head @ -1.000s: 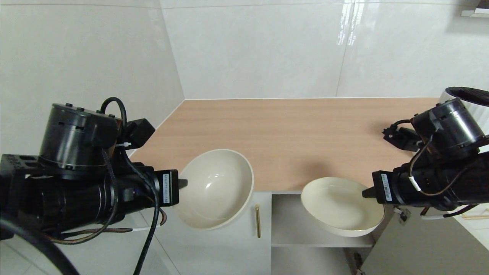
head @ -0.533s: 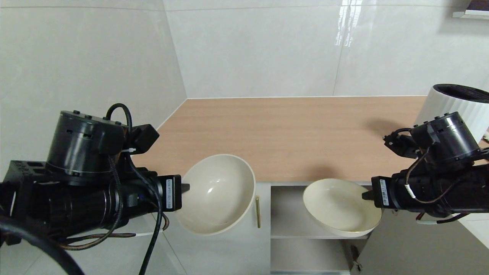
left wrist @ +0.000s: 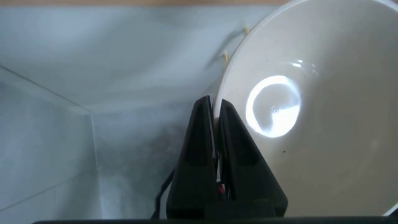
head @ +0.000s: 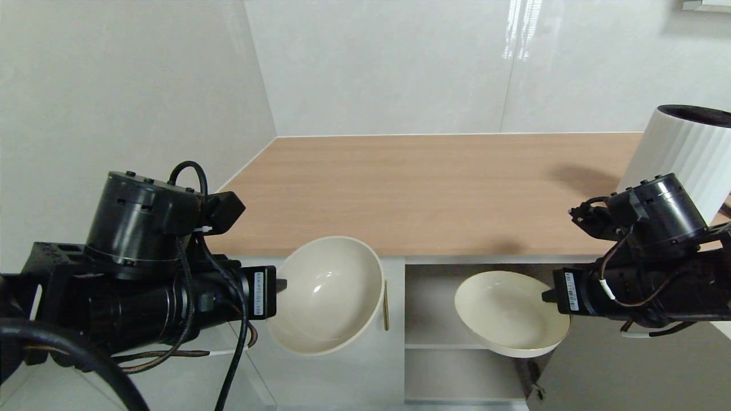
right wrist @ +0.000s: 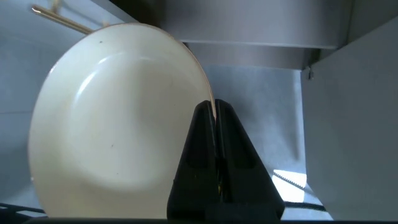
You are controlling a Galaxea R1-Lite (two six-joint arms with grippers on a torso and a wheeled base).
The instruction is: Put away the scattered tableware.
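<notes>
My left gripper [head: 280,283] is shut on the rim of a deep cream bowl [head: 326,293], held tilted in front of the closed white cabinet door. In the left wrist view the black fingers [left wrist: 214,134] pinch the bowl [left wrist: 311,118] at its edge. My right gripper [head: 545,295] is shut on the rim of a shallow cream plate [head: 508,311], held before the open cabinet compartment [head: 428,302]. The right wrist view shows its fingers [right wrist: 214,134] clamped on the plate [right wrist: 118,118].
A wooden countertop [head: 422,188] runs above the cabinet. A white ribbed container [head: 685,151] stands at its right end. A gold handle [head: 386,305] sits on the closed door. The open door [right wrist: 354,118] hangs to the right of the compartment, with a shelf [head: 425,345] inside.
The head camera has dropped lower, so the counter and cabinet sit higher in the picture. Both arms still hold the bowl and plate, now level with the cabinet front.
</notes>
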